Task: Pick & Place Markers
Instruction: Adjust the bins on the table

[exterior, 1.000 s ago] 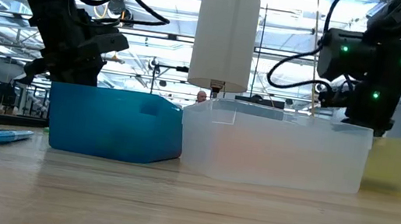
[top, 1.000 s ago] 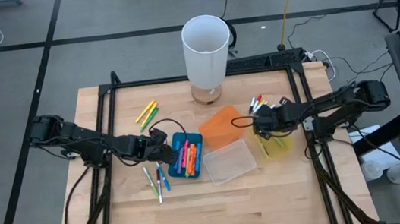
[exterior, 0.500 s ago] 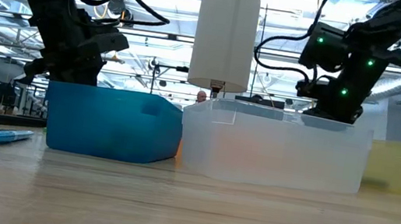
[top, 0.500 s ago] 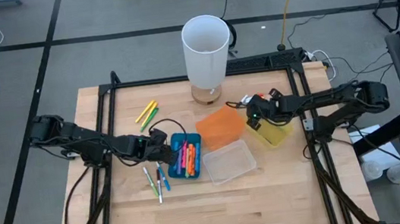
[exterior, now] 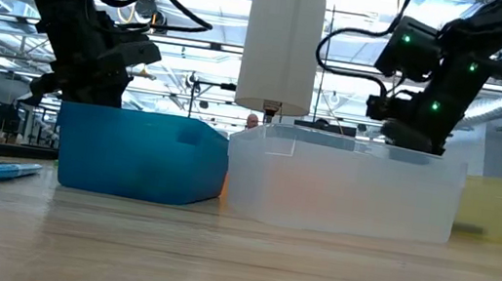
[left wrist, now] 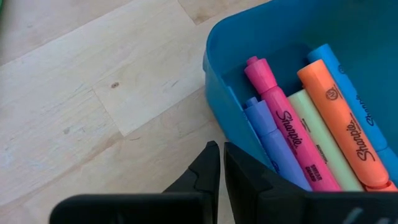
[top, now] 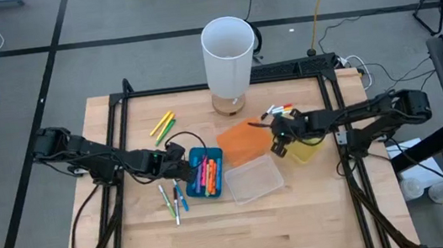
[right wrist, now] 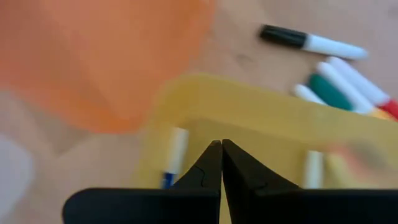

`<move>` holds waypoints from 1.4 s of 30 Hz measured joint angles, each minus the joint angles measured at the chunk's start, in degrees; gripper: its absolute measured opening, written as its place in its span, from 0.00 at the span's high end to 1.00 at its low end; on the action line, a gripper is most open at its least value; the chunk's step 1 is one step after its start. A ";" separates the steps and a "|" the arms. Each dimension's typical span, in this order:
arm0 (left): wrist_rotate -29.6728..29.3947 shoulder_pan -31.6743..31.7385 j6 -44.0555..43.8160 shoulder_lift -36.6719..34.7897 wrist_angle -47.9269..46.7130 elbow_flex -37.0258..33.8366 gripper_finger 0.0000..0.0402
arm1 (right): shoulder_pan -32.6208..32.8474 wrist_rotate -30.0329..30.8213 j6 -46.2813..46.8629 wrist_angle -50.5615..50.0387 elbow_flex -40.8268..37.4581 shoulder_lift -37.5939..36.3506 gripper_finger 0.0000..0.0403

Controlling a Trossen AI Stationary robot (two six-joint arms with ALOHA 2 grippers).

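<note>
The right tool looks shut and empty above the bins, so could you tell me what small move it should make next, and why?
Probably keep the right tool shut and nudge the orange bin straight beside the yellow one, before going for the loose markers behind the yellow bin. It is shut with nothing between its fingers, hanging between the orange bin and the yellow one, and those markers still lie on the table. The left tool waits, shut, at the blue bin.

We see the counter [top: 243, 231] bare along its near edge. Mid-counter, the blue bin [top: 205, 172], clear bin [top: 254, 178], orange bin [top: 244, 138] and yellow bin [top: 303, 149] crowd together, leaving only narrow gaps; the tall white cylinder [top: 228, 55] blocks the far middle.
</note>
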 joint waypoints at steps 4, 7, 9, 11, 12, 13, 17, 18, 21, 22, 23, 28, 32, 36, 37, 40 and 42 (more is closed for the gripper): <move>-0.02 0.00 0.05 0.00 0.00 0.00 0.94 | 1.75 -3.45 0.49 3.72 0.00 0.00 1.00; -0.04 0.00 0.07 0.00 -0.08 0.00 0.94 | 2.92 -5.77 0.52 6.08 0.00 0.00 1.00; -0.04 -0.02 0.14 0.00 -0.10 0.00 0.94 | 3.67 -6.41 0.12 6.88 0.00 0.00 1.00; -0.14 -0.02 0.16 0.00 -0.10 0.00 0.94 | 4.25 -6.19 -0.68 6.59 0.00 -0.12 1.00; -0.28 -0.02 0.16 0.00 -0.08 0.00 0.94 | 4.32 -6.19 -0.78 5.64 0.00 -0.50 1.00; -0.37 -0.02 0.16 0.00 -0.06 0.00 0.94 | 4.32 -6.21 -0.78 4.27 0.00 -0.95 1.00; -0.47 0.00 0.47 0.00 0.01 0.00 0.94 | 4.31 -6.09 1.15 -4.89 0.00 -4.31 1.00; -0.48 0.00 0.62 0.00 0.02 0.00 0.94 | 4.55 -5.87 2.00 -7.48 0.00 -5.38 1.00; -0.48 0.00 0.66 0.00 0.01 0.00 0.94 | 5.76 -3.29 4.48 -15.18 0.00 -9.33 1.00; -0.50 0.00 0.66 0.00 0.03 0.00 0.94 | 6.24 -3.03 5.70 -17.70 0.00 -10.72 1.00; -0.50 0.00 0.66 0.00 0.03 0.00 0.94 | 6.76 -3.22 7.06 -20.48 0.02 -12.16 1.00; -0.50 0.00 0.66 0.00 0.03 0.00 0.94 | 12.56 -4.20 15.33 -31.83 0.02 -16.58 1.00; -0.50 0.00 0.64 0.00 0.03 0.00 0.94 | 18.88 -8.59 19.11 -32.53 0.02 -16.08 1.00; -0.50 -0.01 0.60 0.00 0.03 0.00 0.94 | 23.77 -10.90 21.16 -31.34 0.02 -12.04 1.00; -0.50 -0.01 0.60 0.00 0.03 0.00 0.94 | 24.54 -11.95 21.40 -30.71 0.02 -10.85 1.00; -0.50 0.00 0.40 0.00 0.05 0.00 0.94 | 26.10 -14.87 21.51 -26.47 0.00 -7.67 1.00; -0.50 0.00 0.31 0.00 0.05 0.00 0.94 | 26.66 -15.82 20.75 -21.82 0.00 -6.31 1.00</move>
